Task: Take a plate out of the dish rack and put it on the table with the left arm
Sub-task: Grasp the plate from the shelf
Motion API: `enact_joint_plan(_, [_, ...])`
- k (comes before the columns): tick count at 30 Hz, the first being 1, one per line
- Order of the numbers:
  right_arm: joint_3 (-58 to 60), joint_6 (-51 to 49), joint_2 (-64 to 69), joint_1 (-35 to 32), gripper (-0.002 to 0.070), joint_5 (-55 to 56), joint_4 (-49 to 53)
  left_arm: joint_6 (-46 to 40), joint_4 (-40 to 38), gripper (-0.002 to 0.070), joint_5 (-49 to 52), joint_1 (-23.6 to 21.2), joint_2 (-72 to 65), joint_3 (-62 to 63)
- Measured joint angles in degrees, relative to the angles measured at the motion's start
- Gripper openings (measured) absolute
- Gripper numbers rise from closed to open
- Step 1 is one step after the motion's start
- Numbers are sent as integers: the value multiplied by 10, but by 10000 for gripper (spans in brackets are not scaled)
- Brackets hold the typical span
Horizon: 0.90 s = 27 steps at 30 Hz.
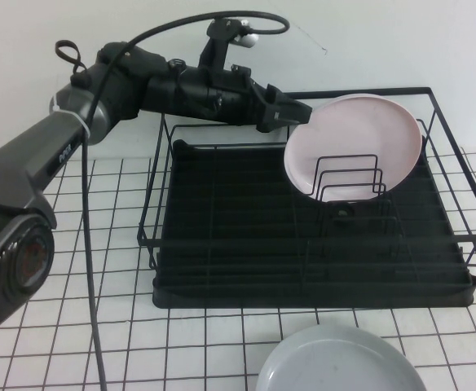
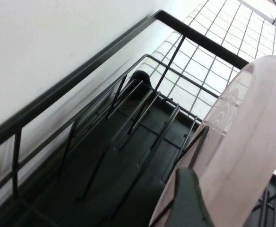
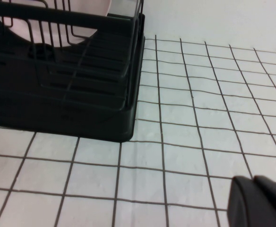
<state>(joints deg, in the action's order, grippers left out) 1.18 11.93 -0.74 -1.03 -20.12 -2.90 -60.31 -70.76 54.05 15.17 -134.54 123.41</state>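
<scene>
Left gripper [image 1: 297, 114] had its jaws open at the plate [image 1: 356, 142] rim at 10 o'clock; plate stood tilted in the dish rack [image 1: 222, 269]. Best move: grip the rim, then lift straight up clear of the wire loops [image 1: 350, 181] before swinging toward the tabletop [image 1: 99, 326]. Right gripper [image 3: 263, 201] sat low beside the rack, jaws shut.

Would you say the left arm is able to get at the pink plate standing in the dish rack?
Probably yes: the left claw is already at the rim of the plate, above the dish rack. The right claw sits low over the table.
</scene>
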Motion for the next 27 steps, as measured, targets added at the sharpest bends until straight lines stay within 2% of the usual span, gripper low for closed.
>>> enact_joint_plan(27, [0, 0, 0, 0, -1, 0, 0, -66, 22, 408, -20, 4, -49, 1])
